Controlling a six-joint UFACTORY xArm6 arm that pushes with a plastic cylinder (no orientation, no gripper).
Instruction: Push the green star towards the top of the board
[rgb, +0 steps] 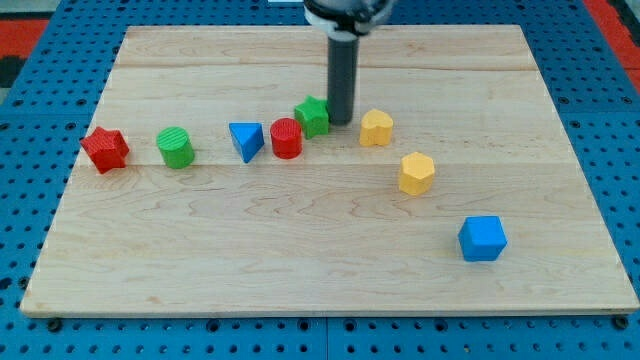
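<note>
The green star (311, 116) lies a little above the board's middle, touching the red cylinder (286, 138) at its lower left. My tip (341, 122) stands right against the star's right side, between it and the yellow heart-shaped block (376, 128). The dark rod rises from there toward the view's top.
On the wooden board (200, 260), a red star (105, 149), a green cylinder (176, 147) and a blue triangle (245, 140) lie in a row to the left. A yellow hexagon (416, 173) and a blue cube (482, 238) lie to the lower right.
</note>
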